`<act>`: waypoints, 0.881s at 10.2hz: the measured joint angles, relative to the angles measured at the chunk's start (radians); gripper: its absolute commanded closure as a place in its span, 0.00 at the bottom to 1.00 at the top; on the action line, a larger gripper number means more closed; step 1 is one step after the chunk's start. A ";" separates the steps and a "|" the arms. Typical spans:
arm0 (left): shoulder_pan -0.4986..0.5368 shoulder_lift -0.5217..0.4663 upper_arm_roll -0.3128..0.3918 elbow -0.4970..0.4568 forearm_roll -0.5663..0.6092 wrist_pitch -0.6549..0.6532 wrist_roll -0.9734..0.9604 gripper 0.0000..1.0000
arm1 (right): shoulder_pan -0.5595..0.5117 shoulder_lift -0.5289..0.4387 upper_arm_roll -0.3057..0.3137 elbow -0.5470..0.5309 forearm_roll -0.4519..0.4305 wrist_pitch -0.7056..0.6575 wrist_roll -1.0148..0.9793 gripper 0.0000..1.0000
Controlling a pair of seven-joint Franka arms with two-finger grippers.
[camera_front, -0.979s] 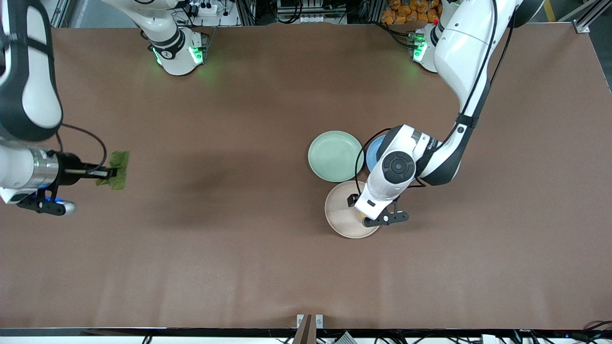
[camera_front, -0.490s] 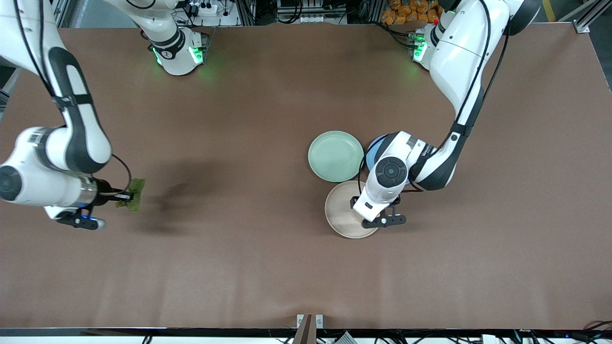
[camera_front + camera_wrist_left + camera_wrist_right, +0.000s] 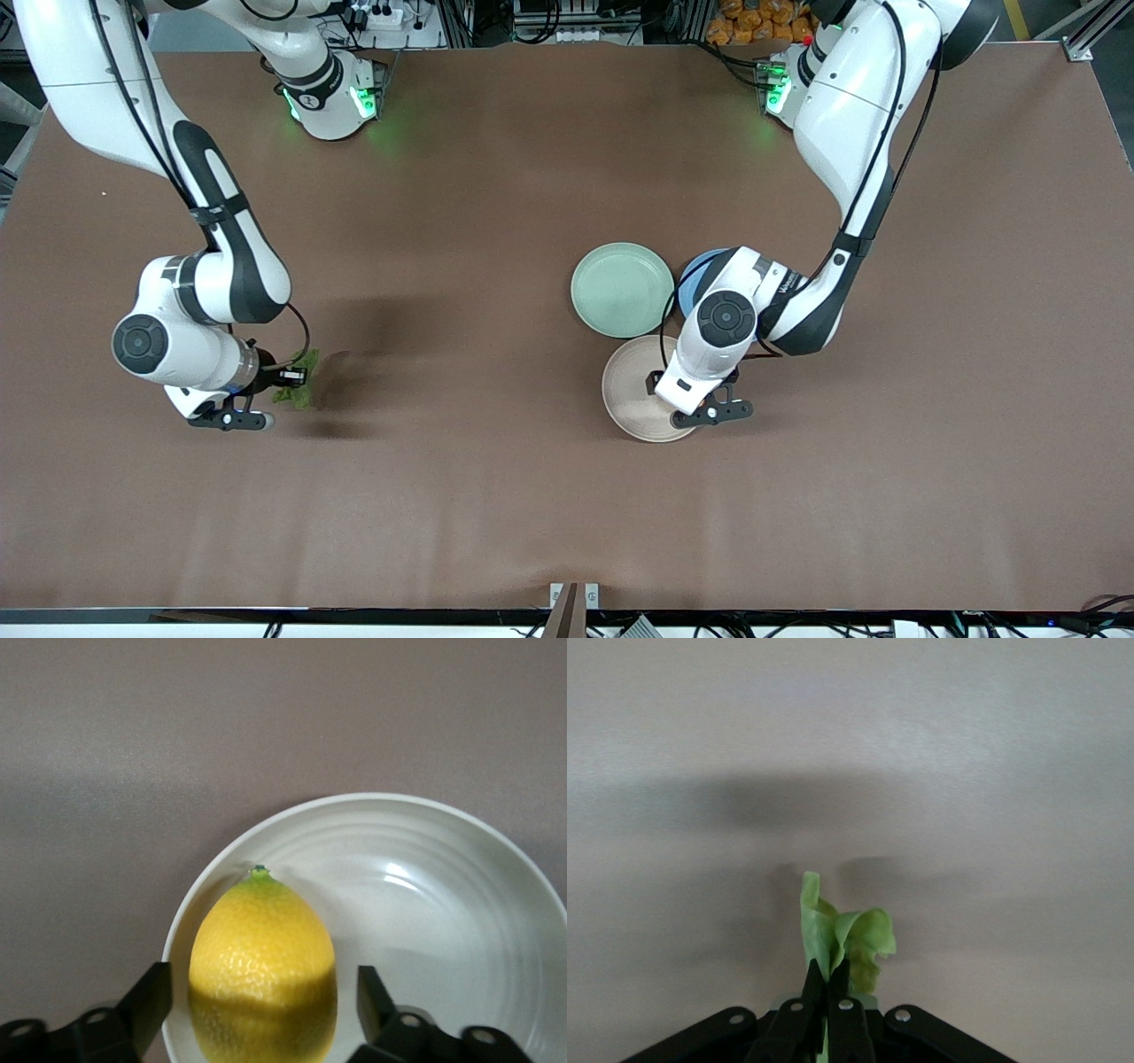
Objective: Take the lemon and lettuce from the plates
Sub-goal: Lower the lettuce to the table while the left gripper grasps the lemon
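The lemon (image 3: 261, 957) lies on the beige-pink plate (image 3: 425, 930) close to its rim. My left gripper (image 3: 262, 985) is open, with one finger on each side of the lemon and not touching it. In the front view the left hand hides the lemon and stands over the edge of the beige-pink plate (image 3: 631, 390). My right gripper (image 3: 828, 974) is shut on the lettuce (image 3: 843, 939), a crumpled green leaf. It holds the lettuce (image 3: 299, 390) low over bare table toward the right arm's end. The mint green plate (image 3: 620, 288) is bare.
A blue plate (image 3: 694, 270) lies beside the mint plate, partly under the left arm's wrist. The three plates touch or nearly touch each other. The brown table top (image 3: 461, 478) stretches all around them.
My right arm has swung down and toward the table's middle with the lettuce, and now holds it lower. My left hand has shifted slightly over the beige-pink plate.
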 measured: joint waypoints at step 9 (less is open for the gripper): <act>0.040 -0.056 0.001 0.035 0.000 0.006 -0.112 1.00 | 0.020 -0.059 -0.019 0.099 -0.009 -0.124 0.000 0.00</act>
